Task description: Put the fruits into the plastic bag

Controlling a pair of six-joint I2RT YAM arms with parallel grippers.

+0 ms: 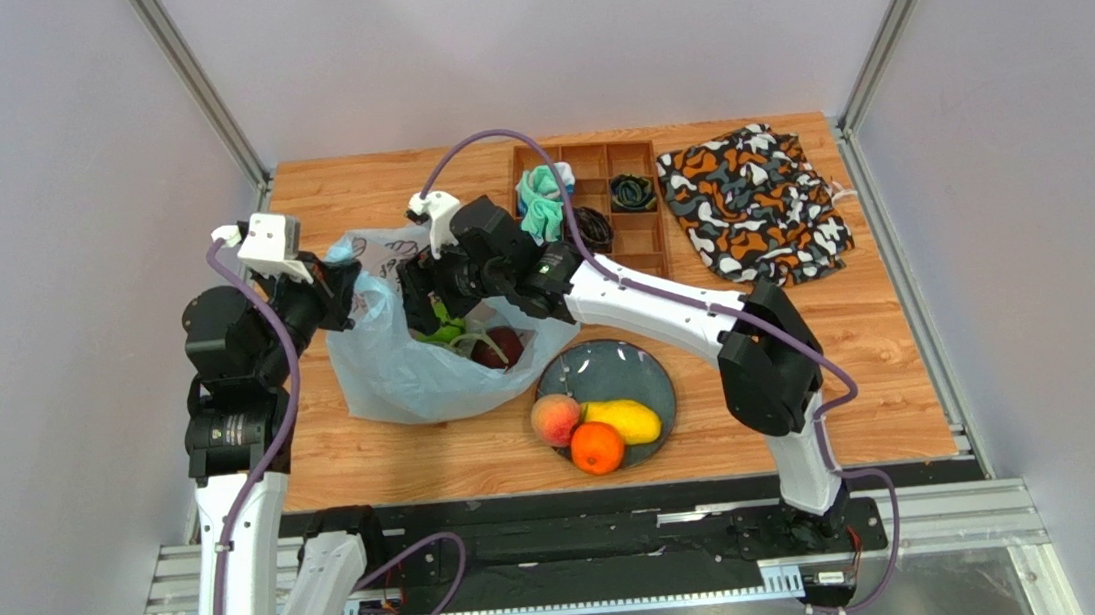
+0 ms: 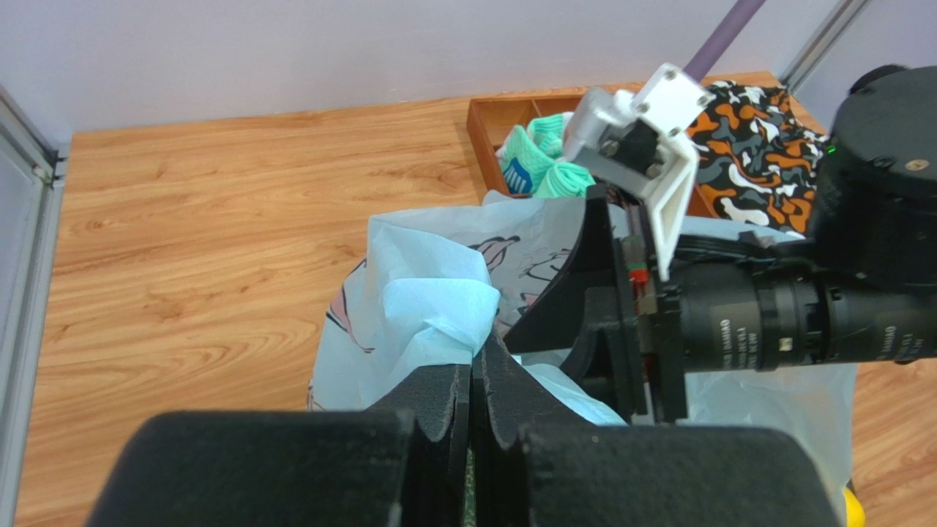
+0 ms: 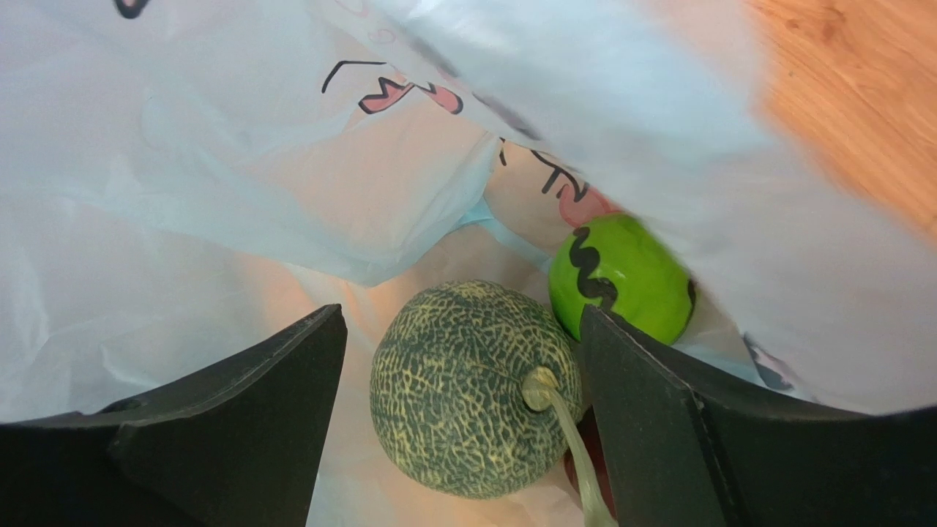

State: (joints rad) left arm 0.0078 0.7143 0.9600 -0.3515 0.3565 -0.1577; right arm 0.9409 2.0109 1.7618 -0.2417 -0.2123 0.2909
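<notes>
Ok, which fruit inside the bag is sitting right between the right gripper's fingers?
The netted grey-green melon, directly between the fingers of the open right gripper. The bright green fruit lies farther off, beside one fingertip, not in the gap.

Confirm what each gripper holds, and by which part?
Left gripper is shut on the bag, pinching a bunched fold of its rim. Right gripper is open inside the bag, straddling the melon with a gap, holding nothing.
</notes>
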